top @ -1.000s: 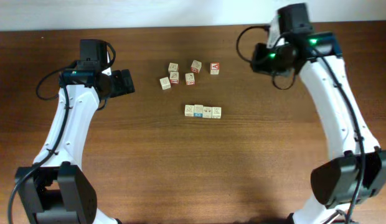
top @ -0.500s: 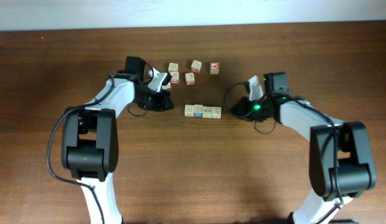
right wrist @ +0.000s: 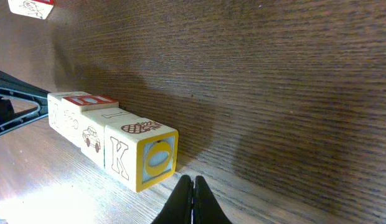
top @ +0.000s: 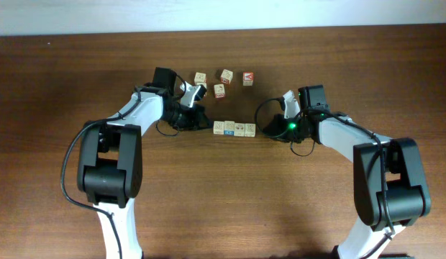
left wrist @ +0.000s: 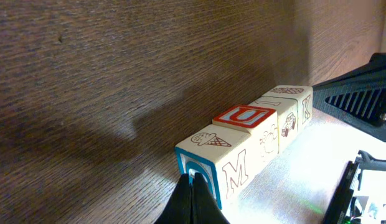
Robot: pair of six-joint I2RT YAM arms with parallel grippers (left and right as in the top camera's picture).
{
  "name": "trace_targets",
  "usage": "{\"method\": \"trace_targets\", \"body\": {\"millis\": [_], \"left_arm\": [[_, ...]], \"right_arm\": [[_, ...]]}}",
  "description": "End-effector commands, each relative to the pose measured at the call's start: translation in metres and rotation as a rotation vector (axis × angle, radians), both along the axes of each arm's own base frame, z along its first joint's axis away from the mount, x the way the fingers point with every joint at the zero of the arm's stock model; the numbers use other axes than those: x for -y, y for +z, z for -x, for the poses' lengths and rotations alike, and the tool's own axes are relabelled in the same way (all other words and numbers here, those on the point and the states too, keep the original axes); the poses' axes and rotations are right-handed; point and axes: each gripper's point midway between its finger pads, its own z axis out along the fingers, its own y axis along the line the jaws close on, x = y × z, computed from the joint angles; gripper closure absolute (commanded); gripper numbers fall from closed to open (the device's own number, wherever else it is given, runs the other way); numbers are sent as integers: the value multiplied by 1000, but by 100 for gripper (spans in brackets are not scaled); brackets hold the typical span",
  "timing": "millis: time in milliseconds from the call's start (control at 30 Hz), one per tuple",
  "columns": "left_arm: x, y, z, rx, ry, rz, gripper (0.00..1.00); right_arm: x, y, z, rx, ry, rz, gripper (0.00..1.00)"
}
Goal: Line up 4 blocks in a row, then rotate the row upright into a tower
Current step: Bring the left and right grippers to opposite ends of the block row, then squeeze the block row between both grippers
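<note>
Wooden blocks (top: 234,129) flanked by low-reaching arms (top: 140,108) (top: 338,129), jaws closed.

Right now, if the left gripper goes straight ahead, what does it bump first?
Probably the blue-edged end block; the shut left gripper points right at it and looks almost against it.

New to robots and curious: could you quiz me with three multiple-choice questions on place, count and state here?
1. Where are the left jaws? A) at the blue-faced end of the block row B) high in the air C) over the row's middle
2. How many blocks form the row? A) three B) four C) six
3. Both pairs of jaws are: A) wide open B) shut, empty C) clamped on a block
Answers: 1 A: the left wrist view shows them at the blue face. 2 B: four cubes sit side by side. 3 B: the fingers are pressed together in both wrist views.
</note>
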Motion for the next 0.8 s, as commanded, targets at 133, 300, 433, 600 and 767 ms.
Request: {"method": "trace_targets", "body": {"millis": [133, 300, 433, 600, 767], "left_arm": [[14, -5, 7, -33, -8, -13, 100], [14, -5, 6, -26, -8, -10, 100], [15, -5, 6, -29, -7, -7, 100], [15, -4, 6, -30, -7, -3, 100], [22, 3, 7, -37, -12, 51, 100]], "right_arm": [[2, -4, 1, -11, -9, 10, 96], [-9, -4, 5, -10, 19, 9, 96], [-16, -2, 5, 7, 37, 8, 96], [-24, 0, 4, 29, 58, -2, 96], [-25, 2, 4, 29, 64, -11, 96]]}}
